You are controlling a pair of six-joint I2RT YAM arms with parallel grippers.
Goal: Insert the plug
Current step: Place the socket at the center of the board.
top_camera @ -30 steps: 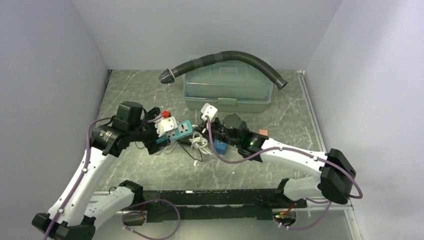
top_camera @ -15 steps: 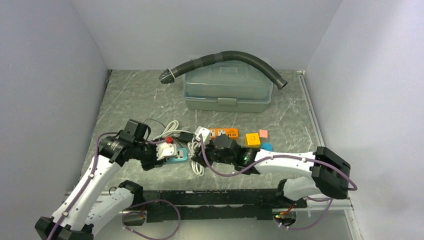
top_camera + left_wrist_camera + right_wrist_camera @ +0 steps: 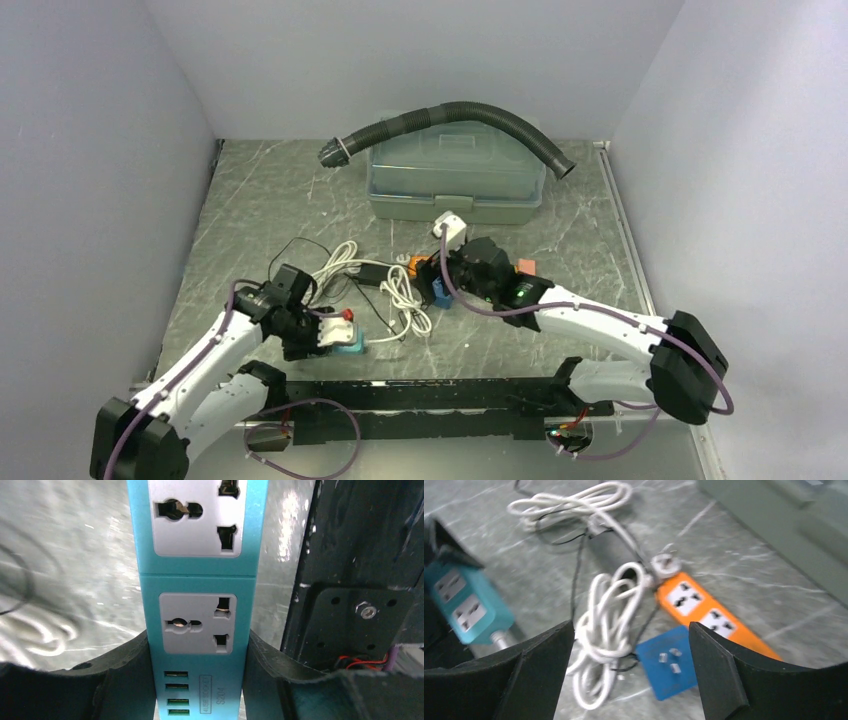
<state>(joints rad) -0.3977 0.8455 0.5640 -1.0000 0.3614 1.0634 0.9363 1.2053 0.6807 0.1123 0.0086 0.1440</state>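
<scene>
The blue plug lay prongs up on the table, just beside the orange power strip. The right gripper hung near it, jaws parted and empty. Well left of that strip, the left gripper clamped the teal power strip.

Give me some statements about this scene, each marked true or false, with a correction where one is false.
1. The left fingers clamp the teal power strip by its sides. True.
2. A plug sits in one of the strip's sockets. False: both visible sockets are empty.
3. The right fingers hold the blue plug. False: they stand open and empty; the plug lies on the table, prongs up.
4. An orange power strip lies beside the blue plug. True.
</scene>
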